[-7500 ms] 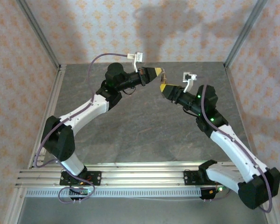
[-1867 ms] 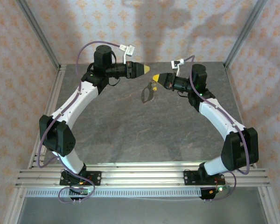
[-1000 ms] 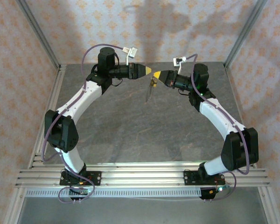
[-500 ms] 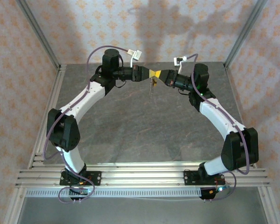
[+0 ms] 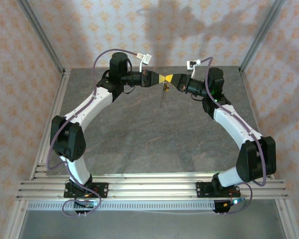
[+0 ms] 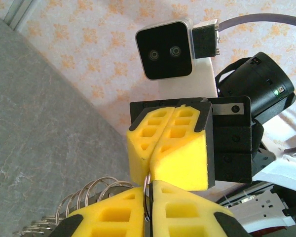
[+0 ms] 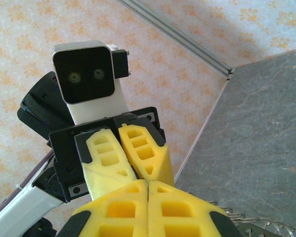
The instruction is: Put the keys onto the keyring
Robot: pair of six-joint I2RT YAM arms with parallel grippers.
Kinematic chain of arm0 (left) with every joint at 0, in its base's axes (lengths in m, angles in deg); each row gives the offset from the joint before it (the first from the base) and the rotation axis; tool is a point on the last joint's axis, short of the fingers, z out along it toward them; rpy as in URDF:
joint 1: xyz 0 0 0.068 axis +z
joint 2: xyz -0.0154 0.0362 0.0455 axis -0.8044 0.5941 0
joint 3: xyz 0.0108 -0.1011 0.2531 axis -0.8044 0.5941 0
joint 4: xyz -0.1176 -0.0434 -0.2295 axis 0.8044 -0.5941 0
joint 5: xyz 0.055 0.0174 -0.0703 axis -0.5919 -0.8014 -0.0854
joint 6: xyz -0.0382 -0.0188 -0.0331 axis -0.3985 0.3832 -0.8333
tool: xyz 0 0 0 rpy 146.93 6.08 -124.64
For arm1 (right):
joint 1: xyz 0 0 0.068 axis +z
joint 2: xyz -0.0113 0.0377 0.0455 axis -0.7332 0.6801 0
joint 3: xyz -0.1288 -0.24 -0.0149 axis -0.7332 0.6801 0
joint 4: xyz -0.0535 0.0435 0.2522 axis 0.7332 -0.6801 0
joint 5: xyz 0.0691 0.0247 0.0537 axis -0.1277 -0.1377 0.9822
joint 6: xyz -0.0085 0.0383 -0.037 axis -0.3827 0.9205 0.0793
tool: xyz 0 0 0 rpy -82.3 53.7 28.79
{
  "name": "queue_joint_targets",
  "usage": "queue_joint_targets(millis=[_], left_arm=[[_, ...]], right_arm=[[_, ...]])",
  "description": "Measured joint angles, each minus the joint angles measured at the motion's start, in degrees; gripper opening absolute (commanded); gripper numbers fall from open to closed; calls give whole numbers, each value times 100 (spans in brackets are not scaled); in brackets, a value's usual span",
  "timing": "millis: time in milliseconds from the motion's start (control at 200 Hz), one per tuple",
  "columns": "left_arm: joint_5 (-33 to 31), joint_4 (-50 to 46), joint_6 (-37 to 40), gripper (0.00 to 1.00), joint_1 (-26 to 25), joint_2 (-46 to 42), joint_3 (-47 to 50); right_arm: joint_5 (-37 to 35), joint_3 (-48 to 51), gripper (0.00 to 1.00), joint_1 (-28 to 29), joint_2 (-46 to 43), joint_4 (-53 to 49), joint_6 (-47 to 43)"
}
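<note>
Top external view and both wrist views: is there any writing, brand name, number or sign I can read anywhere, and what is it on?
No readable text in any view.
Right wrist camera box: two lenses, no lettering.
Left wrist camera box: two lenses, also blank.
Wallpaper: orange flower pattern, no letters.
Keyring: bare wire coils, no tag or stamp visible.
</note>
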Motion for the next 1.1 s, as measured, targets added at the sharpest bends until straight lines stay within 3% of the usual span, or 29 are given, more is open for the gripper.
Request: queue_joint_targets(millis=[65, 175, 255, 545, 841, 1101], left_arm=[[-7, 7, -13, 0, 0, 0, 0], [-94, 50, -57, 0, -28, 0, 2], [-249, 173, -131, 0, -57, -2, 42], [-957, 1021, -846, 0, -98, -31, 494], [-1270, 1849, -1460, 0, -98, -238, 590], [-1296, 2201, -1740, 0, -162, -308, 590]], right_arm=[[2, 0, 0, -9, 0, 0, 0], [-28, 0, 26, -42, -2, -11, 13], [-131, 7, 34, -125, -31, -42, 9], [-752, 619, 36, -876, -831, 63, 260], [-1333, 1043, 43, -811, -1200, -9, 101], [-1572, 964, 45, -269, -1200, -496, -466]])
